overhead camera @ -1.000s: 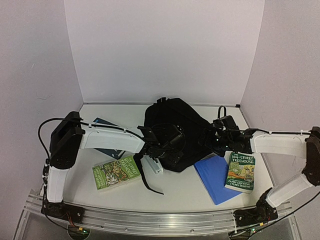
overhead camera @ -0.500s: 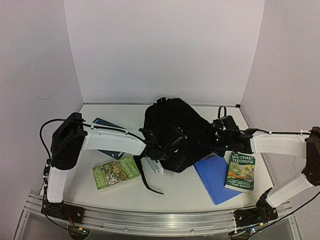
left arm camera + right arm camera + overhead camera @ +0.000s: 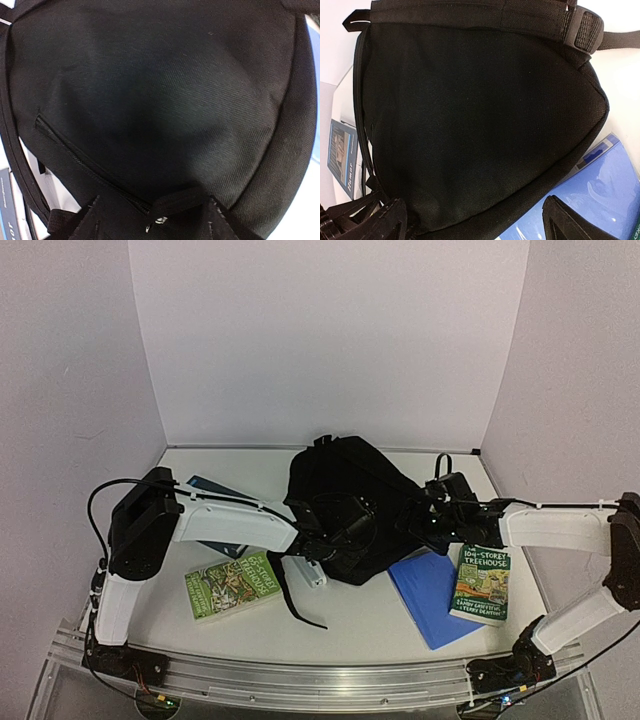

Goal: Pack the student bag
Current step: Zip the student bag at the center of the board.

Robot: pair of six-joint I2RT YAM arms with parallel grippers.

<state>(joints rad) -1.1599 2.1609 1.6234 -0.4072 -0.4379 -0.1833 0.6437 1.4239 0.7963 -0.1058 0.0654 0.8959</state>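
The student bag (image 3: pixel 345 498), a black fabric backpack, lies flat at the table's middle with a strap (image 3: pixel 292 602) trailing toward me. My left gripper (image 3: pixel 325 540) hovers over the bag's near-left part. In the left wrist view the bag (image 3: pixel 160 90) fills the frame, and a zip line (image 3: pixel 75 150) ends in a black pull tab (image 3: pixel 177 199) lying between the parted fingertips of my left gripper (image 3: pixel 155 205). My right gripper (image 3: pixel 418 522) is open at the bag's right edge. In the right wrist view its spread jaws (image 3: pixel 475 215) straddle the rim of the bag (image 3: pixel 470 115), holding nothing.
A green book (image 3: pixel 232 583) lies left of the bag, with a dark blue book (image 3: pixel 205 487) under the left arm. A white object (image 3: pixel 305 570) lies by the strap. A blue folder (image 3: pixel 430 595) and a treehouse book (image 3: pixel 481 583) lie to the right. Walls enclose three sides.
My left gripper has partly closed. The right arm and the bag have not visibly moved.
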